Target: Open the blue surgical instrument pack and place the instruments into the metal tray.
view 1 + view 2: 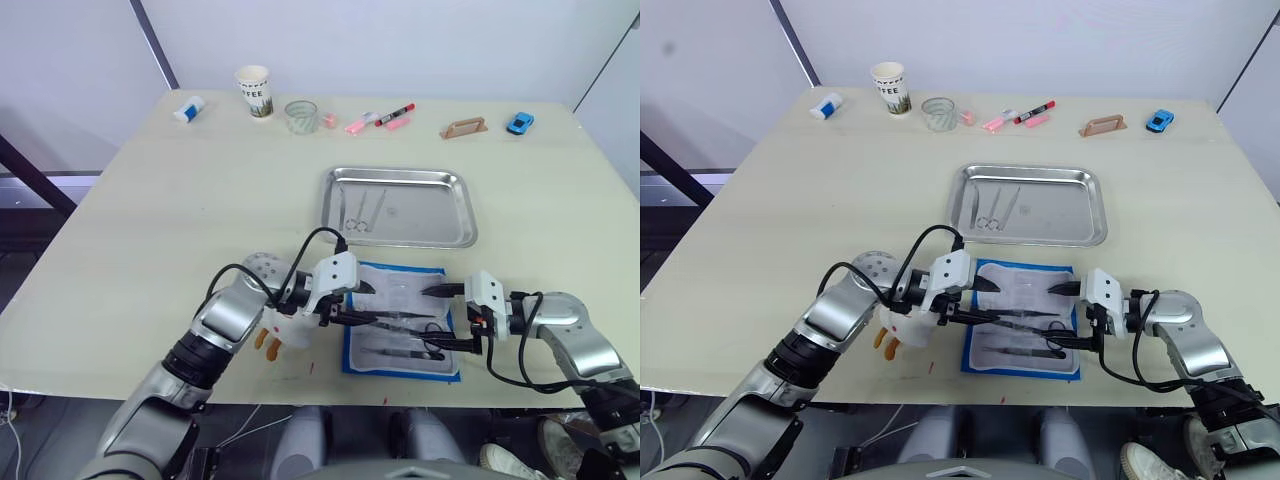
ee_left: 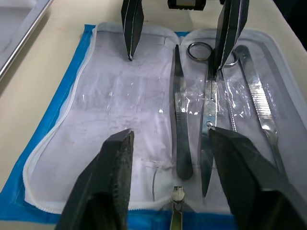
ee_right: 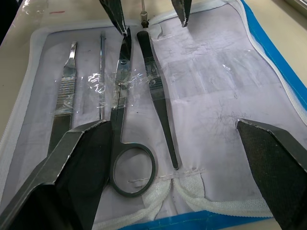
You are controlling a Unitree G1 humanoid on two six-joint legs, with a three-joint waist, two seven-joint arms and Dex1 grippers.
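The blue surgical instrument pack (image 1: 352,352) lies open near the table's front edge, its whitish lining (image 2: 124,110) facing up. Several instruments rest on the lining: scissors (image 3: 122,96), dark forceps (image 2: 180,120), a flat handle (image 3: 64,91) and a thin probe (image 3: 101,72). My left gripper (image 1: 368,303) reaches in over the pack's left side, open, holding nothing. Facing it over the pack's right side, my right gripper (image 1: 432,318) is also open and holds nothing. Just behind the pack sits the metal tray (image 1: 468,215) with a couple of slim instruments (image 1: 360,210) in its left half.
Along the far edge stand a paper cup (image 1: 254,91), a glass (image 1: 301,116), pink and red markers (image 1: 380,120), a wooden piece (image 1: 463,128), a blue toy car (image 1: 519,123) and a small white bottle (image 1: 188,109). A white and orange object (image 1: 280,335) lies under my left forearm.
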